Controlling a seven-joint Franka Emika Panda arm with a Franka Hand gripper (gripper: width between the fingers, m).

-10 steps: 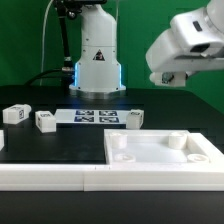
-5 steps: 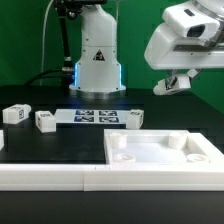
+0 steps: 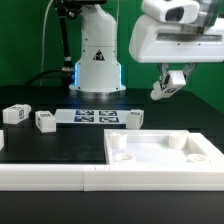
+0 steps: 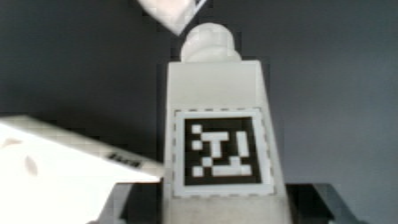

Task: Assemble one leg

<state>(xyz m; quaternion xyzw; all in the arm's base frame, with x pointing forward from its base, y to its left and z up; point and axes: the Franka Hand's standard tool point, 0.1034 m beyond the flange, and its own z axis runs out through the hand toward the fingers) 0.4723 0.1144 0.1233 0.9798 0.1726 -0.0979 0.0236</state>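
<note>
On your desk (image 3: 50, 145) the marker board (image 3: 95, 116) lies mid-frame, two small blocks (image 3: 15, 114) (image 3: 44, 121) at its left, the tray-like piece (image 3: 160, 152) lower right; upper right, the leg (image 3: 162, 91) sits in the tool (image 3: 169, 85).

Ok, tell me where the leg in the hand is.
The leg is held in the air by the hand, toward the exterior view's right, above the far edge of the tray-like piece and right of the marker board.
</note>
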